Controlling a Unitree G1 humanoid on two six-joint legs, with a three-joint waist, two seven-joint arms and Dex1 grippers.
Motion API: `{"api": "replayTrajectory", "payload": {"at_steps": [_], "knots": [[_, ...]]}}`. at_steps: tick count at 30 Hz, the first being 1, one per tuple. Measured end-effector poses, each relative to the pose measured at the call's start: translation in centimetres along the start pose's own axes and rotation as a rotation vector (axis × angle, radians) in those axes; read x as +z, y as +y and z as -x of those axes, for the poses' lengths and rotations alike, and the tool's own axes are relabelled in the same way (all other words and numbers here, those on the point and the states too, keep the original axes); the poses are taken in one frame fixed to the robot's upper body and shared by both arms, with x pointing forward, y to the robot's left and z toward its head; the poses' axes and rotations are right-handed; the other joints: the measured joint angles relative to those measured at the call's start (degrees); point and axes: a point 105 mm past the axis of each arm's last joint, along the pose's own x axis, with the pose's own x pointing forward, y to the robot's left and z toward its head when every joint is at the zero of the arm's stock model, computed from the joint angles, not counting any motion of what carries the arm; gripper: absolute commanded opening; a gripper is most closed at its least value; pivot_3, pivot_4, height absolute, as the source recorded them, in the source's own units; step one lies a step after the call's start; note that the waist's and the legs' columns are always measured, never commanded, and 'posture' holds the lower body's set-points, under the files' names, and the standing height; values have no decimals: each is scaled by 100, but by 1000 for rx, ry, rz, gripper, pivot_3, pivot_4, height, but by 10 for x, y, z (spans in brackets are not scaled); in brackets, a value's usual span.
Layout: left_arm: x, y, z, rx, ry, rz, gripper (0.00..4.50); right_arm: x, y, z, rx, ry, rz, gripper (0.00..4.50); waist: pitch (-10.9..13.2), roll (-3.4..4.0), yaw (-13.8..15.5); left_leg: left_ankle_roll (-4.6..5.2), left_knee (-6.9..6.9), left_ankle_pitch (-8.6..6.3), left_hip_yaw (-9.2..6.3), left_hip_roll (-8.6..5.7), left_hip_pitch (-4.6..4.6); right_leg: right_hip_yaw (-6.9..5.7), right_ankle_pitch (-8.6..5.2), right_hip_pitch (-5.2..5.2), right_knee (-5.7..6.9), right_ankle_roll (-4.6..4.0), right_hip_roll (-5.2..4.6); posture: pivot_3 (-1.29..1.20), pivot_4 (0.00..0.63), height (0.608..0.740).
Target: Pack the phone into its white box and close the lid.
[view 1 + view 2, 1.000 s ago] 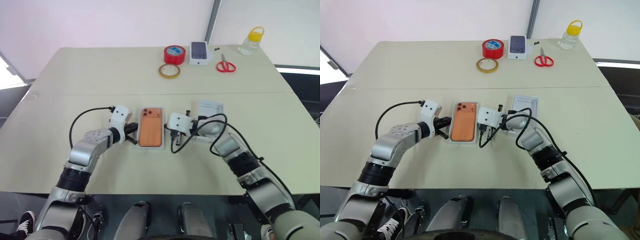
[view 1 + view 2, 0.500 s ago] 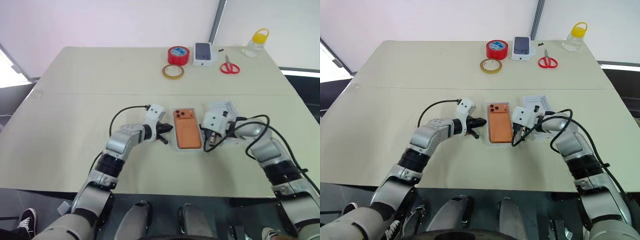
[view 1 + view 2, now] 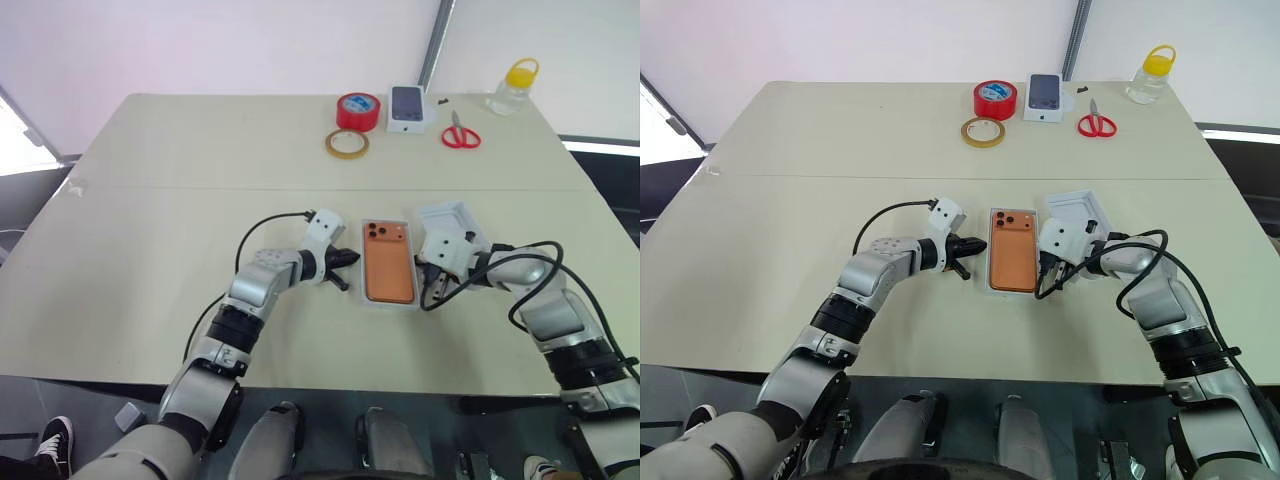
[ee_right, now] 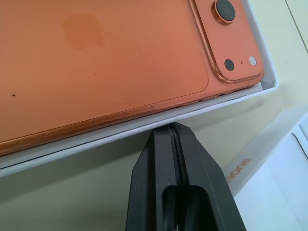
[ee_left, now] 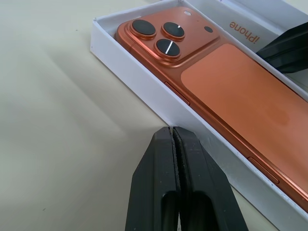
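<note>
— Since a second ago the white box [image 3: 389,301], with the phone [image 3: 389,262] lying in it, has gone sideways toward the robot's right and now sits just beside the lid [image 3: 449,218]. Both grippers flank it?

— Yes. Left gripper [image 3: 349,262] is at the box's left long wall, right gripper [image 4: 174,129] at its right long wall, each with its fingers pressed together and nothing between them. In the wrist views each tip is at the white wall.

— Phone's orientation?

— Back up, lenses at the far end (the orange back fills nearly the whole tray).

— Anything in the way?

— The right arm's black cable [image 3: 520,250] loops over the table next to the lid. Well behind, along the far edge: a red tape roll [image 3: 357,106], a yellowish tape ring [image 3: 346,143], a small box with a phone picture [image 3: 407,108], red scissors [image 3: 460,133] and a yellow-capped bottle [image 3: 515,86].
</note>
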Motion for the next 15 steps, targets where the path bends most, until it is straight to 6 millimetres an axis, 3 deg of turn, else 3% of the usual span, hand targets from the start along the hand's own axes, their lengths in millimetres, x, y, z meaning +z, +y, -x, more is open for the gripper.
{"api": "replayTrajectory", "payload": {"at_steps": [9, 15], "knots": [[2, 1, -1, -8, 4, -16, 112, 0, -1, 1, -3, 5, 18, 0, 1, -2, -8, 0, 2, 0, 0, 0, 0, 0, 0, -1, 0, 0, 1, 0, 150, 740], [-4, 0, 13, -14, 7, -16, 112, 0, -1, 4, 17, 1, 47, 0, 4, -4, -19, 0, -1, 0, 2, 2, -1, 5, 0, -7, 3, 0, 2, 0, 150, 740]]}}
